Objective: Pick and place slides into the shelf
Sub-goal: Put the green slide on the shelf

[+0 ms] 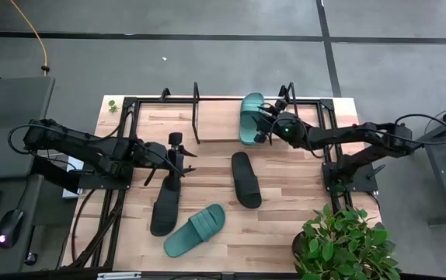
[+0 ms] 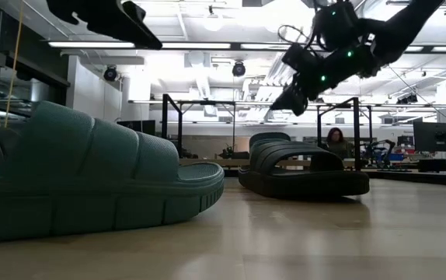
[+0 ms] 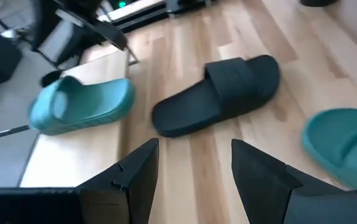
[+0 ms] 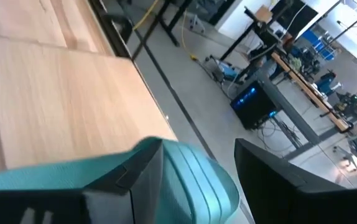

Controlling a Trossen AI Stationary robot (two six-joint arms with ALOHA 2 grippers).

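One teal slide [image 1: 250, 118] lies on the shelf's light board [image 1: 215, 124] near its right end. My right gripper [image 1: 268, 123] hovers open just above and beside it; in the right wrist view its ribbed strap [image 4: 197, 180] shows between the fingers. My left gripper [image 1: 182, 155] hangs open above the table's middle and touches nothing. Below and near it lies one black slide [image 1: 165, 204]. A second black slide [image 1: 246, 179] [image 3: 219, 93] rests flat on the tabletop. The other teal slide [image 1: 196, 230] [image 2: 91, 179] lies near the front edge.
The shelf's black frame bars [image 1: 196, 113] stand upright along the far part of the table, with more bars at its left end [image 1: 130, 117] and right end [image 1: 328, 124]. A potted plant [image 1: 343, 245] sits at the near right corner. A person [image 2: 336, 140] sits far behind.
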